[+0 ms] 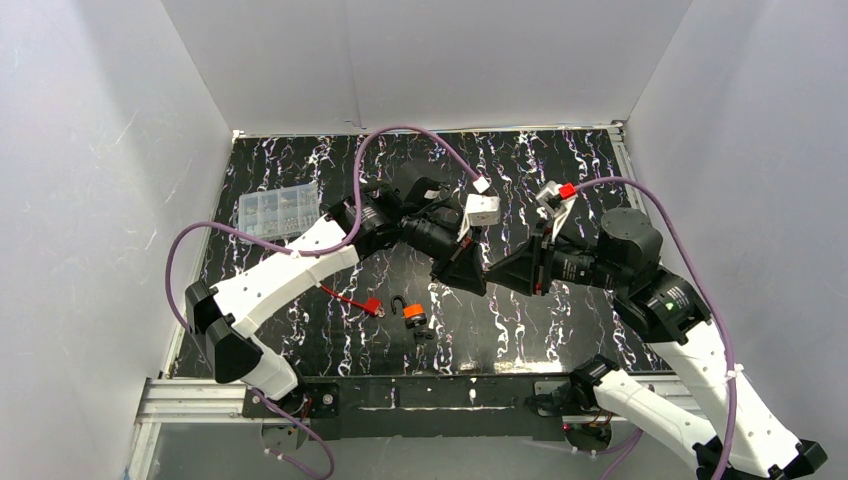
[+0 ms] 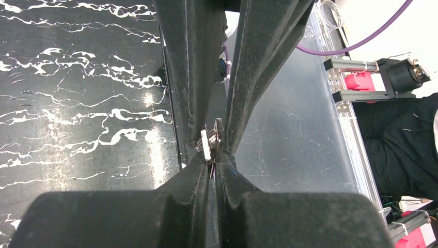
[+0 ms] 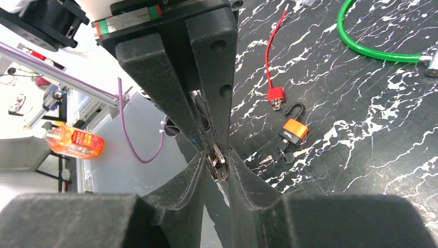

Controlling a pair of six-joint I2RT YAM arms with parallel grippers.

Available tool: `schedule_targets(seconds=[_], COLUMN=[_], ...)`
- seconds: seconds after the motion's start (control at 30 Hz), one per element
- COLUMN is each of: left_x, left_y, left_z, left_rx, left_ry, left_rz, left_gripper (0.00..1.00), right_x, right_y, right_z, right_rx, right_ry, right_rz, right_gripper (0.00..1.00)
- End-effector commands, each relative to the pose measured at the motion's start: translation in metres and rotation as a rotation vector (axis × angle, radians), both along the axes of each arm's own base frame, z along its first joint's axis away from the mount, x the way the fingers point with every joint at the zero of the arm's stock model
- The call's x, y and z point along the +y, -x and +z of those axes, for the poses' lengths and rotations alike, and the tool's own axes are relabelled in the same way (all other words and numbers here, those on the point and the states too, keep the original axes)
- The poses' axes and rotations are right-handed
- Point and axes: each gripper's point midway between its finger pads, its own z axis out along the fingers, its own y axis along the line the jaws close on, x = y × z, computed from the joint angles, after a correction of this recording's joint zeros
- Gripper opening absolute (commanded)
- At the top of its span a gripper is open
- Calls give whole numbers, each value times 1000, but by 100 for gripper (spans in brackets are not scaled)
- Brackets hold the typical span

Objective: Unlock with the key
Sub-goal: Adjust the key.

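Rail: nearest the camera, seen along the table's near edge with both arm bases bolted to it.
Table: black with white marble veining, boxed in by plain white walls.
Parts box: clear plastic, parked at the far left.
Red cable lock: laid flat near the middle of the table, cable trailing away.
Orange padlock: on the table just beside the red one, shackle swung open.
Key: dark-headed, found right next to the padlock.
Green cable: curved across the marble, well apart from the locks.
Bottle: orange liquid, seen off the table in the right wrist view.
Left gripper: pressed together on a small metal piece, held above the table.
Right gripper: met tip to tip with the left, fingers pinched on that same piece (key or lock part can't be told, too small and half hidden).
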Motion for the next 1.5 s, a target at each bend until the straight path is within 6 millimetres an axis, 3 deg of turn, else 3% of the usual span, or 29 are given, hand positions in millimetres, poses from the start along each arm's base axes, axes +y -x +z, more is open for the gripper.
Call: schedule_targets(seconds=[0.0, 0.13, 0.23, 0.3, 0.33, 0.4, 0.5, 0.6, 0.67, 0.73, 0.83, 0.93, 1.1, 1.23, 1.37, 1.47], left_x=[5, 4, 4, 3, 3, 3, 9, 23, 35, 46, 49, 41, 30, 24, 20, 18], left_y=[8, 7, 7, 5, 3, -3, -7, -10, -12, -12, -8, -12, -9, -9, -12, -9], left_z=[20, 20, 21, 22, 23, 25, 28, 28, 26, 23, 16, 12, 7, 11, 12, 18], left_rx=[-16, -13, -13, -21, -30, -51, -83, -131, -171, -196, -184, -155, -53, -30, -27, -21], left_ry=[43, 44, 44, 45, 44, 35, 32, 10, -12, -27, -26, -5, 5, 32, 41, 65], left_rz=[-36, -37, -35, -27, -19, 5, 14, 26, 31, 36, 37, 75, 69, 64, 70, 50], left_gripper=[0, 0, 0, 0, 9, 41, 53, 78, 83, 82, 70, 63, 60, 49, 48, 39], right_x=[7, 8, 9, 10, 9, 7, 2, -3, -5, -6, -4, 0, 5, 8, 12, 13], right_y=[4, 9, 9, 9, 9, 6, 3, 2, 2, 2, 2, 1, 2, 2, 2, 1], right_z=[6, 4, 2, 1, -1, -4, -7, -10, -11, -9, -2, 7, 18, 21, 21, 20], right_rx=[-27, -24, -20, -12, -6, 5, 3, -1, 3, -1, -12, -21, -32, -30, -21, -14], right_ry=[-28, -24, -22, -20, -18, -15, -21, -33, -42, -56, -94, -124, -173, -193, -201, -199], right_rz=[38, 52, 51, 51, 46, 14, -38, -73, -88, -99, -94, -79, -59, -48, -30, -28], right_gripper=[29, 29, 4, 1, 1, 1, 1, 1, 1, 1, 1, 1, 1, 1, 1, 1])
